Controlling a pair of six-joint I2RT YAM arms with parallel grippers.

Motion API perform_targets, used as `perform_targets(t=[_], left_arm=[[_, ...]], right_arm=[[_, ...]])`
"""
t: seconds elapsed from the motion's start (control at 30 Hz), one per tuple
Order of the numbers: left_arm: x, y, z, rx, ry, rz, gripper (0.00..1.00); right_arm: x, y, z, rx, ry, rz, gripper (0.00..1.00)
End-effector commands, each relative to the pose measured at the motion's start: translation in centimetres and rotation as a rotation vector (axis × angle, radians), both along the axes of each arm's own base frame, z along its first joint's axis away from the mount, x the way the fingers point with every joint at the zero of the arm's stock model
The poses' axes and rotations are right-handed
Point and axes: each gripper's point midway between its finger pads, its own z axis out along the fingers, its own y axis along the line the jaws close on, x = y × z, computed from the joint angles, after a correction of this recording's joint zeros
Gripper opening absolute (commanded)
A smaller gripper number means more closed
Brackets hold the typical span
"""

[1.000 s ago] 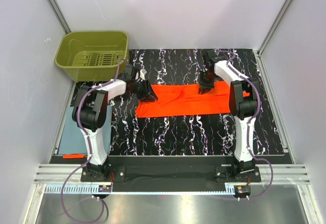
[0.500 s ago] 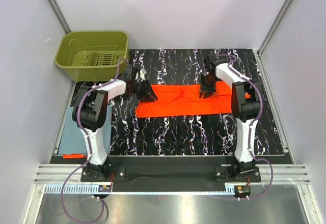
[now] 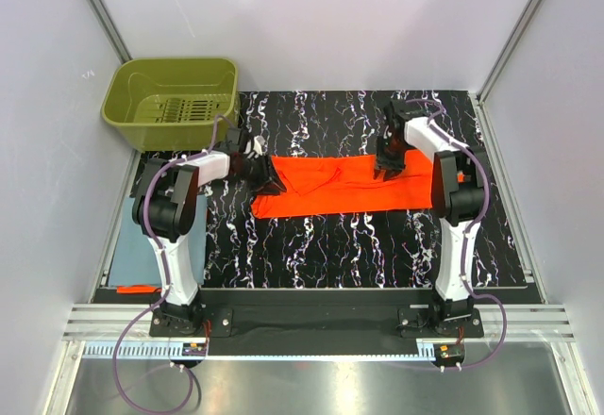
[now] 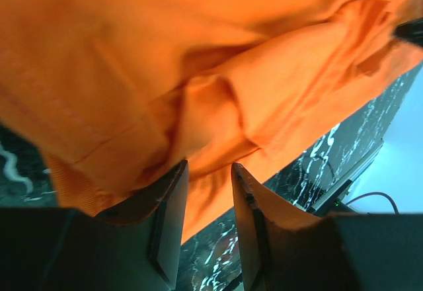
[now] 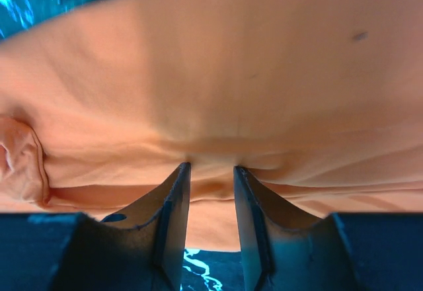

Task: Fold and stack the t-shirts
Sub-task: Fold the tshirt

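Looking down from the top cam, the orange t-shirt [image 3: 344,187] lies as a long folded strip across the middle of the black marbled mat [image 3: 311,245]. At its left end the left gripper [image 3: 267,177] is partly open over a bunched fold of the cloth. Toward the right end the right gripper [image 3: 387,168] has its jaws a little apart, tips on the fabric, and I honestly can't tell if it's gripping. Off the mat's left side the blue-grey t-shirt [image 3: 142,240] lies flat.

shirt [image 3: 349,187]: bright orange, plain
folded shirt [image 3: 132,245]: dusty blue-grey, plain
basket [image 3: 142,134]: olive green
your mat [image 3: 311,245]: black, white marble veining all over
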Motion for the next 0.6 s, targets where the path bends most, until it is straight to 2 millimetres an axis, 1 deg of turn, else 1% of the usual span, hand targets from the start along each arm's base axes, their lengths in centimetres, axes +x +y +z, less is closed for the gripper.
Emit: perform_targets(t=[0.0, 0.1, 0.27, 0.3, 0.37, 0.4, 0.43, 0.47, 0.5, 0.53, 0.57], left_arm=[[0.4, 0.6, -0.4, 0.024, -0.037, -0.005, 0.38], [0.9, 0.5, 0.3, 0.019, -0.055, -0.004, 0.38], [1.4, 0.3, 1.5, 0.000, -0.078, -0.003, 0.38], [1.4, 0.1, 1.7, -0.004, -0.081, -0.005, 0.38], [1.3, 0.1, 1.8, -0.007, -0.082, -0.006, 0.38], [1.3, 0.1, 1.8, -0.006, -0.083, -0.005, 0.38], [1.3, 0.1, 1.9, -0.008, -0.081, -0.004, 0.38], [1.3, 0.1, 2.0, -0.012, -0.081, -0.004, 0.38], [1.3, 0.1, 2.0, -0.012, -0.080, -0.004, 0.38], [1.3, 0.0, 2.0, -0.013, -0.080, -0.005, 0.38], [1.3, 0.1, 2.0, -0.012, -0.080, -0.004, 0.38]], right_arm=[[3.0, -2.0, 3.5, -0.013, -0.121, -0.031, 0.40], [2.9, -2.0, 5.2, -0.001, -0.145, -0.049, 0.41], [0.8, -2.6, 5.8, -0.017, -0.124, -0.077, 0.46], [0.2, -3.0, 5.8, -0.028, -0.123, -0.077, 0.48], [0.1, -4.1, 5.8, -0.061, -0.129, -0.091, 0.51], [0.2, -4.4, 5.7, -0.066, -0.129, -0.096, 0.51], [0.5, -5.4, 5.6, -0.062, -0.126, -0.120, 0.52], [0.6, -5.7, 4.8, -0.059, -0.108, -0.131, 0.52], [1.3, -6.2, 5.1, -0.056, -0.121, -0.145, 0.52], [1.6, -6.6, 4.9, -0.053, -0.117, -0.158, 0.51], [1.9, -7.3, 4.0, -0.053, -0.103, -0.176, 0.51]])
